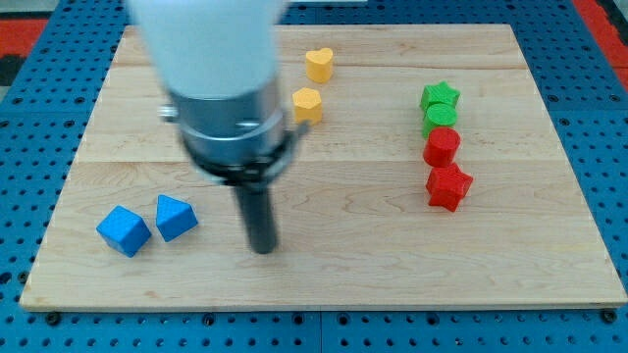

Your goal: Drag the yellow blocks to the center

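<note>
Two yellow blocks sit near the view's top, left of centre: a yellow heart (319, 64) and below it a yellow pentagon-like block (308, 104). My tip (262, 247) rests on the wooden board (353, 245) well below both yellow blocks, towards the view's bottom. It touches no block. The blue block (176, 217) is to its left. The arm's white and grey body (221, 78) rises above the tip and hides part of the board to the left of the yellow blocks.
Two blue blocks lie at the bottom left, the second being a blue cube (124, 230). At the right stand a green star (441, 96), a green block (441, 117), a red round block (442, 147) and a red star (448, 186) in a column.
</note>
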Tool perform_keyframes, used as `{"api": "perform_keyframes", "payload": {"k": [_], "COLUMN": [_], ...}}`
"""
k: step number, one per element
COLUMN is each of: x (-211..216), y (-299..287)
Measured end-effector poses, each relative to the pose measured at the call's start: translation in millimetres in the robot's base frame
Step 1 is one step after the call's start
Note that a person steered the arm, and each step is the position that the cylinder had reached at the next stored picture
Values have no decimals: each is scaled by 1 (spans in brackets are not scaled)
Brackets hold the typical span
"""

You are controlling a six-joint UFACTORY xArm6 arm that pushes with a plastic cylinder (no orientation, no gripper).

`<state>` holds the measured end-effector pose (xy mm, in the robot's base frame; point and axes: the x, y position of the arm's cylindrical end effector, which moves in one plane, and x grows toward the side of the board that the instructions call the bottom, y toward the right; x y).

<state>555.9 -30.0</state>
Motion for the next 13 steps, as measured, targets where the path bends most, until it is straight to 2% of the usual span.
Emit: {"api": "perform_keyframes", "payload": {"k": [1, 2, 3, 4, 5, 6, 7, 8, 9, 13], "x": [-52, -139, -204, -199, -202, -247, -309, -297, -275, -267], "y": [31, 91, 102, 25, 43, 111, 131, 70, 34, 49]}}
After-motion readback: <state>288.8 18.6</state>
